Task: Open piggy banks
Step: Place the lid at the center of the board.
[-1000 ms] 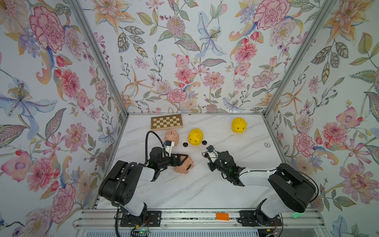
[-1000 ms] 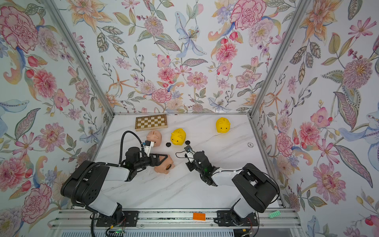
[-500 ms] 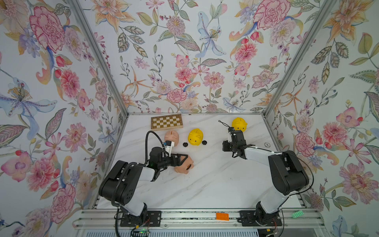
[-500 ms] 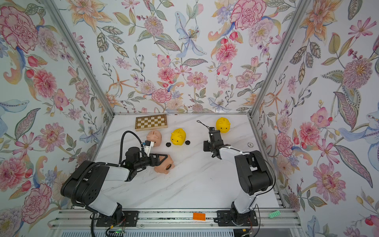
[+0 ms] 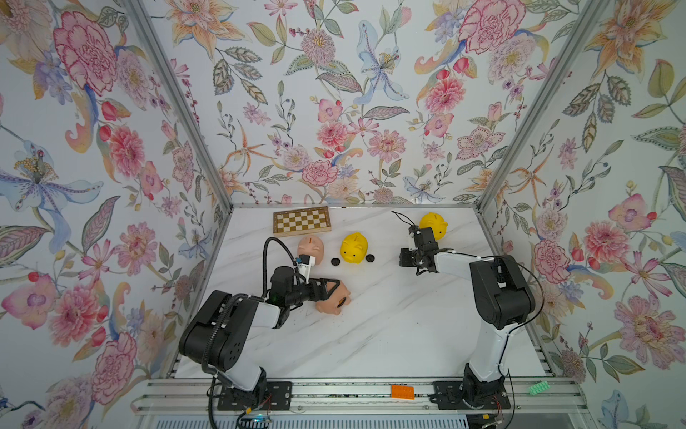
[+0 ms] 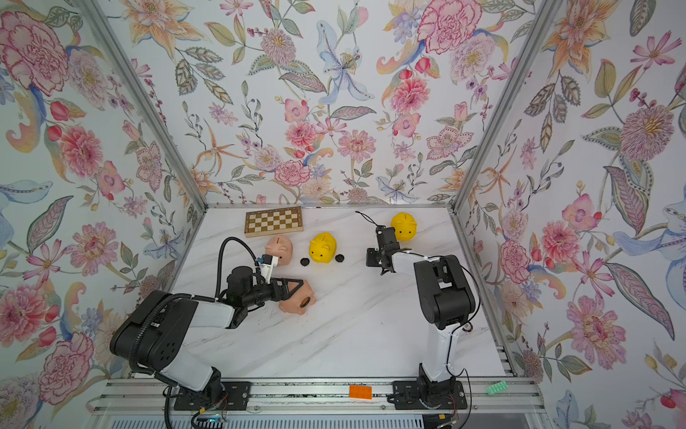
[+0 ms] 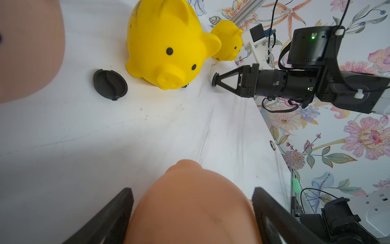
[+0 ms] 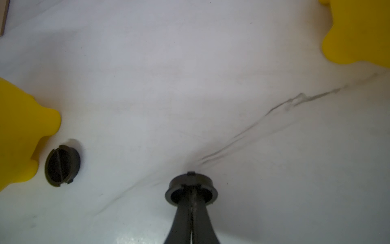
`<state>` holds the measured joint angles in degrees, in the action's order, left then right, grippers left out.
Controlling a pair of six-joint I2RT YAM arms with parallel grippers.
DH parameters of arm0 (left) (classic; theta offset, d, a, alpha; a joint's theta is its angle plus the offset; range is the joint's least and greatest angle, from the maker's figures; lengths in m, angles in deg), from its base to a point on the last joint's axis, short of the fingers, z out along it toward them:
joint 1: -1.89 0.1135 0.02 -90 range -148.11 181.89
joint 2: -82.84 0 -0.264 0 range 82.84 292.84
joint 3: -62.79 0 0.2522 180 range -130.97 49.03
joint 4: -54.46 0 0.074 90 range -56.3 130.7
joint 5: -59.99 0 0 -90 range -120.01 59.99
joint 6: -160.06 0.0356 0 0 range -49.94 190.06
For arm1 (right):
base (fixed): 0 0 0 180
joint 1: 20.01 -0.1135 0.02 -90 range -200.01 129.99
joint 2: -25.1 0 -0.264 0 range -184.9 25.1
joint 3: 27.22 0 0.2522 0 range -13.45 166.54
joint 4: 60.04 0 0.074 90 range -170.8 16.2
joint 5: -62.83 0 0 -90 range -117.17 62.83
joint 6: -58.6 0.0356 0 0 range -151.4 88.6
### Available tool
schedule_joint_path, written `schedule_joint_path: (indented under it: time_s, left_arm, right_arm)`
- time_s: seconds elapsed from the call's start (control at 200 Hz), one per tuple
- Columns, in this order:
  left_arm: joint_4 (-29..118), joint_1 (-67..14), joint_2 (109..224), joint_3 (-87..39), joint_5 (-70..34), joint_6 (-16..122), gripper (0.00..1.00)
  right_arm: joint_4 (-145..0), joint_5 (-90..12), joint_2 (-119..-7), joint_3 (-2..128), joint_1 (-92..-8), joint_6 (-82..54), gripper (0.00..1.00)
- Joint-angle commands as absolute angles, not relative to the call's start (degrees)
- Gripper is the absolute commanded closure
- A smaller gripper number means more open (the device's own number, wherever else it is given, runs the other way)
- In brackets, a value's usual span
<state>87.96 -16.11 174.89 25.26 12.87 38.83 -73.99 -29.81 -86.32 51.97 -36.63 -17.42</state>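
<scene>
While the left tool (image 7: pixel 192 195) clamps a pink pig (image 5: pixel 334 301), the right tool (image 8: pixel 191 192) pinches a plug (image 8: pixel 203 181). Two loose plugs (image 5: pixel 335 262) lie out; the far yellow pig (image 5: pixel 437 224) looks unopened.

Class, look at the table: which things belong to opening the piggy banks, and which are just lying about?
Part of the job: pink pig in the left fingers, other pink pig, middle yellow pig, back yellow pig, loose plug, second loose plug, third plug in the right fingers.
Just lying about: chessboard, orange block, green block.
</scene>
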Motion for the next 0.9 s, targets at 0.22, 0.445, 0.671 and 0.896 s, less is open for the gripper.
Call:
schedule_joint_path:
  time_s: [0.22, 0.445, 0.671, 0.896]
  left_arm:
    - [80.68, -15.81, 178.01, 28.2, 11.2, 39.54, 0.1]
    - [81.39, -15.77, 177.84, 28.47, 11.63, 39.32, 0.1]
    - [81.82, -15.68, 177.59, 28.89, 11.65, 39.07, 0.1]
    - [82.31, -15.6, 177.67, 28.91, 11.83, 38.9, 0.1]
  right_arm:
    - [-80.5, -29.22, -91.46, 58.46, -37.0, -19.01, 0.97]
    - [-81.97, -29.32, -91.1, 60.49, -38.07, -20.89, 0.87]
    - [-81.98, -29.17, -87.44, 60.33, -40.02, -22.72, 0.66]
    - [-76.43, -27.75, -75.57, 51.67, -43.78, -22.44, 0.42]
